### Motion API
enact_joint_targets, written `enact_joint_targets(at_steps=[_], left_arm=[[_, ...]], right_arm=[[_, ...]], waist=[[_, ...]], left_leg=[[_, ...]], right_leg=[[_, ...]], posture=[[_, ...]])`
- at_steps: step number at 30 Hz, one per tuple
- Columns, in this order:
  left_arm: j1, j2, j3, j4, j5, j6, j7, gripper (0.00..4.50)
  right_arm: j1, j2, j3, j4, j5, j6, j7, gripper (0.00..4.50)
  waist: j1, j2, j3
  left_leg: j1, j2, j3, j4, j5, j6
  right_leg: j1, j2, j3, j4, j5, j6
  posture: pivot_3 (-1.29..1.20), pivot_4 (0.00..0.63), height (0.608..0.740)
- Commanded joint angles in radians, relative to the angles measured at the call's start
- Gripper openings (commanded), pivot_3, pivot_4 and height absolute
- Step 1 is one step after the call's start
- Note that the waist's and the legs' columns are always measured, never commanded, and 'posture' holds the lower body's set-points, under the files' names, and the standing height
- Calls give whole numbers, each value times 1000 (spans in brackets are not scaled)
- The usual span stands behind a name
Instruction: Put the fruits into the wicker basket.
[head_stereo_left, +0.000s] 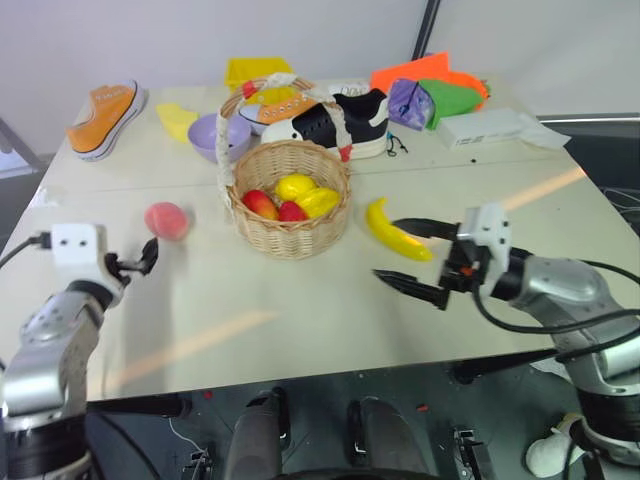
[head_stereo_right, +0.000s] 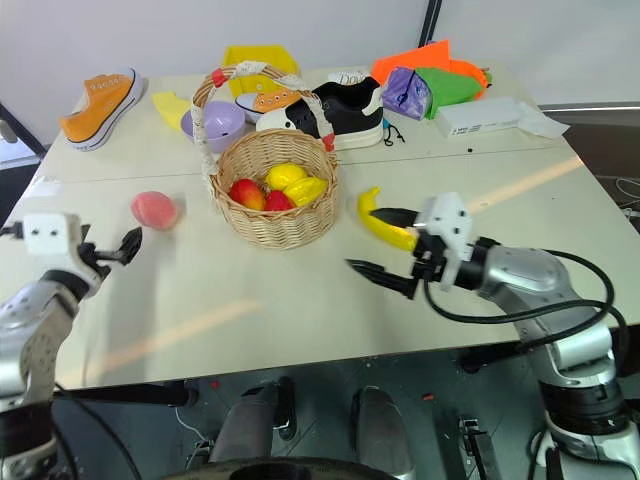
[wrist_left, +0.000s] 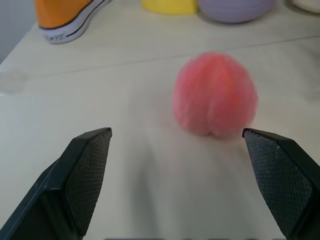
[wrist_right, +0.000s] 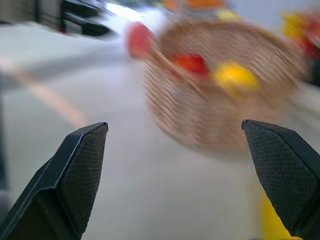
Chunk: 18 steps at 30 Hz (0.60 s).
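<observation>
The pink-red peach lies on the table left of the wicker basket. Red and yellow fruits sit inside the basket, under its tall white-wrapped handle. My left gripper is open just short of the peach, with the peach ahead of its spread fingers and nothing between them. The yellow banana lies on the table right of the basket. My right gripper is open and points left toward the basket. Its upper finger crosses over the banana, and it holds nothing.
Along the back of the table are an orange sneaker, a pale yellow flat piece, a lavender bowl, a yellow crate, a black-and-white shoe, coloured cloths and a white box.
</observation>
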Motion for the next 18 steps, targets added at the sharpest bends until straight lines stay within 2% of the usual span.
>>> enact_joint_targets(at_steps=[1,8,15,18], left_arm=[[-105,-1,-59,64,50,6,22,4500],[-235,2,-113,228,102,21,26,4500],[-285,8,-141,311,129,38,11,4500],[-301,6,-136,342,130,42,16,3680]], right_arm=[[-44,40,67,-69,16,25,-34,4493],[-31,60,87,-89,13,14,-45,4493],[-19,61,98,-94,-6,-4,-54,4493],[-27,68,105,-92,-14,-9,-60,4500]], waist=[[2,-1,0],[0,-2,0],[1,-2,0],[0,-2,0]], left_leg=[[0,0,0,0,0,0],[0,-1,2,2,1,4],[0,-1,2,2,1,4],[0,-1,2,2,1,4]], right_leg=[[0,0,0,0,0,0],[0,0,-1,1,0,1],[0,2,-2,1,2,3],[0,3,-2,2,2,4]], posture=[[0,150,740],[0,150,740],[0,150,740],[0,150,740]])
